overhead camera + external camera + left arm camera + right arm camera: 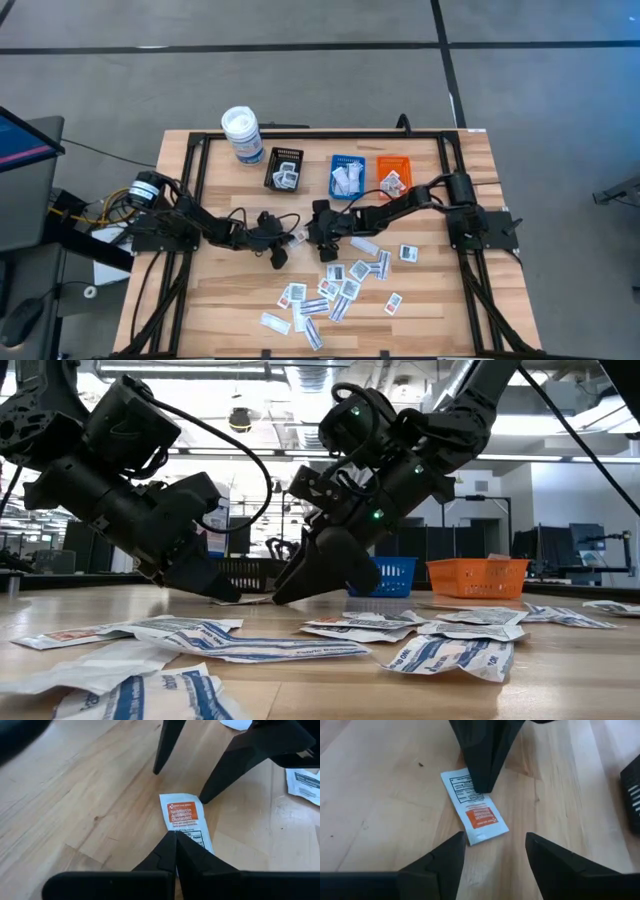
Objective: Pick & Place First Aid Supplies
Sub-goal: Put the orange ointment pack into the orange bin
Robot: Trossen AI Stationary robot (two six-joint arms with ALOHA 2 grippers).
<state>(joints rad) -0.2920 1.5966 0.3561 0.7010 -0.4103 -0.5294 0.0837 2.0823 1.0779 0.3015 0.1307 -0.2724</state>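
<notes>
High view: left pincer [291,237] and right pincer [310,235] meet at mid-table [220,300], behind the loose packets [340,285]; black [285,168], blue [347,175] and orange trays [393,172] plus a white canister [241,134] at far edge.
Low view: both pincers tip down to the tabletop.
Left wrist view: left pincer [176,836] clenched on the ointment packet [183,817], which lies flat.
Right wrist view: right pincer [495,840] released, fingers [452,851] either side of the packet's orange end.
</notes>
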